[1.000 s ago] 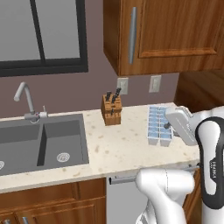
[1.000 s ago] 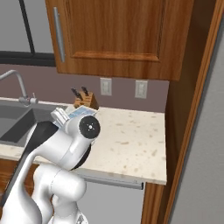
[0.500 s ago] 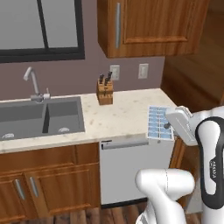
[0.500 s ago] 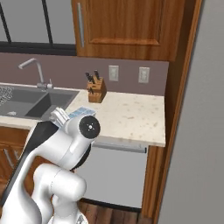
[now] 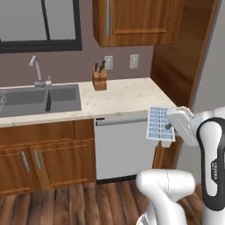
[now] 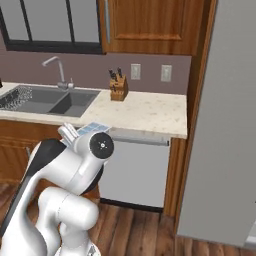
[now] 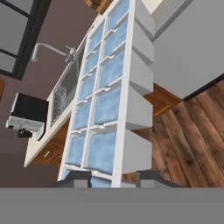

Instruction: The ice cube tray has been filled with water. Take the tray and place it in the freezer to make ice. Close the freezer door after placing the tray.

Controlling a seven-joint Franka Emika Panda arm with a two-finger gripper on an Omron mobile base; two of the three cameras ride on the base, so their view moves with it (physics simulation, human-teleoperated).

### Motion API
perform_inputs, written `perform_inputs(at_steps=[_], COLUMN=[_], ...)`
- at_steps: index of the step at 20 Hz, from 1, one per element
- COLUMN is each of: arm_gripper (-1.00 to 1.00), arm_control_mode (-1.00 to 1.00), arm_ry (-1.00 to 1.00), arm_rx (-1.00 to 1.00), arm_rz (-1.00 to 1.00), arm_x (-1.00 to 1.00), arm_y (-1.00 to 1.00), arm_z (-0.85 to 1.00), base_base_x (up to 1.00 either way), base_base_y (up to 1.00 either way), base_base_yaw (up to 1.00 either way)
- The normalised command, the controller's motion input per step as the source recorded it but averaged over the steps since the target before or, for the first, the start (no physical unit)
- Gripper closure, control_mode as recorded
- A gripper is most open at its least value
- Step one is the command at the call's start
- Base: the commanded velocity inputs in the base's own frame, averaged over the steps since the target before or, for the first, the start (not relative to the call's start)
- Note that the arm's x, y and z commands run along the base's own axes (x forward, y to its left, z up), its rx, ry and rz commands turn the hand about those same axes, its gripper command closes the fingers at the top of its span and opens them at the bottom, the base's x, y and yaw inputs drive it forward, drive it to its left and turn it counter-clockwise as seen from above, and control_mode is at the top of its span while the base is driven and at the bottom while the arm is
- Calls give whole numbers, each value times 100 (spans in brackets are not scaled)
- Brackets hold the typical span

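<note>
In front of the speckled stone counter [image 5: 127,94], out over the wood plank floor [image 5: 66,202], my gripper [image 5: 169,128] is clamped on one long side of the ice cube tray [image 5: 159,122]. Its white plastic grid holds two rows of square cells of pale blue water [image 7: 107,70]. Smooth grey dishwasher front [image 5: 123,147] sits behind it.

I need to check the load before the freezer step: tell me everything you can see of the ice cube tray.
The ice cube tray is a small white rectangular tray that looks like plastic, with two rows of square cells holding pale blue water. The hand is shut on one long side, its fingertips on either side of the tray. The tray is held in the air off the counter, in front of the white dishwasher panel, and nothing else touches it. In the right base view one corner peeks out above the arm.
</note>
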Motion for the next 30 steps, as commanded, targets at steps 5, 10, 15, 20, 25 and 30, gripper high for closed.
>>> perform_inputs(at_steps=[5,10,15,20,25,30], arm_gripper=[100,100,100,100,100,100], arm_control_mode=[100,100,100,100,100,100], arm_ry=[0,0,0,0,0,0], arm_rx=[0,0,0,0,0,0], arm_rz=[0,0,0,0,0,0], arm_x=[0,0,0,0,0,0], arm_y=[0,0,0,0,0,0], arm_z=[0,0,0,0,0,0], base_base_x=[-21,-4,-5,-5,-1,0], base_base_y=[-57,-75,-83,-69,-55,-45], base_base_yaw=[-3,-6,-8,-7,-9,-10])
